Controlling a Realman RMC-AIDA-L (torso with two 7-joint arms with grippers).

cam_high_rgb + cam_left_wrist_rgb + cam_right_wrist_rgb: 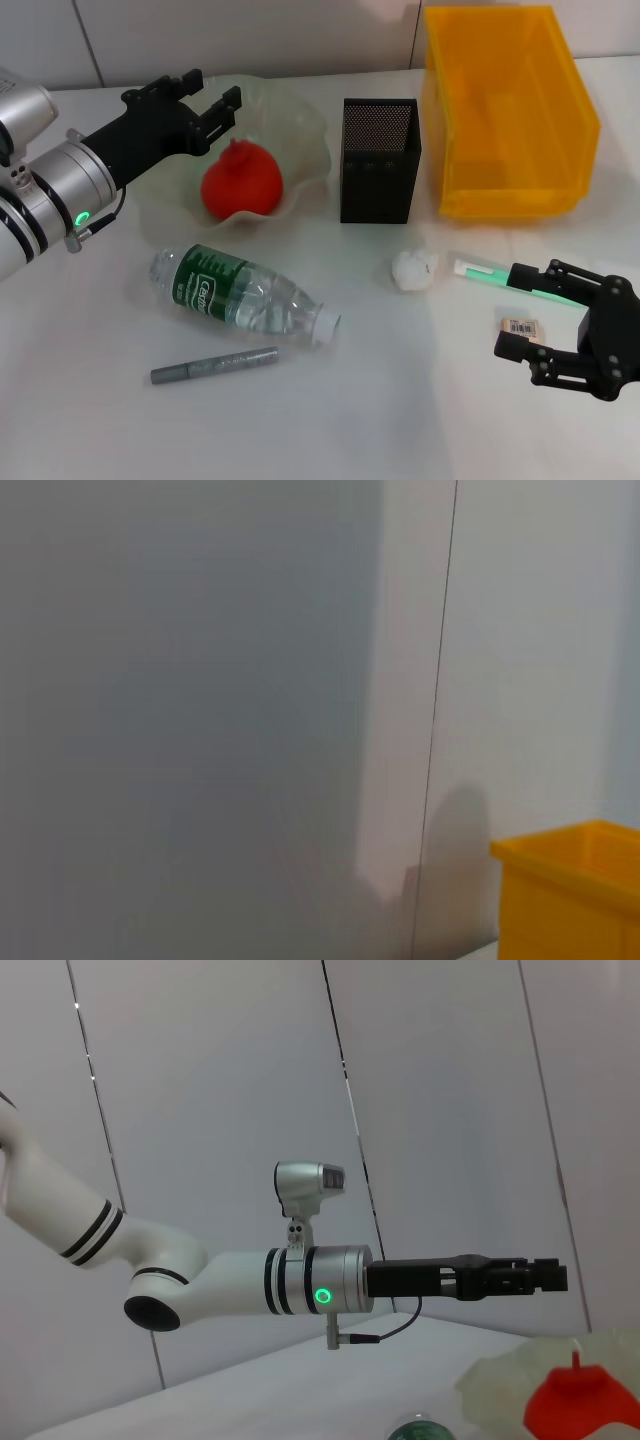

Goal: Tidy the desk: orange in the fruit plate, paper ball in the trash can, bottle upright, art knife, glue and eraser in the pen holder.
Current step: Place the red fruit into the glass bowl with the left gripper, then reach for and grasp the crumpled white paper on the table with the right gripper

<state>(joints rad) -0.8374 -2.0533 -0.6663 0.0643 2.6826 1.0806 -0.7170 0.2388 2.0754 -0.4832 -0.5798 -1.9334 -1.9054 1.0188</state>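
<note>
Right now my right tool [520, 310] sits well above the counter [400, 420] with its fingers spread open, higher up than the eraser [519, 327], which lies flat below. The pen holder [380, 160] is my landmark: the eraser is well in front of it and off to the right, so the right arm is plainly the nearer one. The eraser's long side runs roughly in line with the fingers, so closing on it should catch its long sides, I reckon. The glue stick [500, 276] lies just behind the eraser, slanting away rightward. My left tool [212, 98] hangs open above the fruit plate [300, 120], left of the pen holder, holding nothing.
</note>
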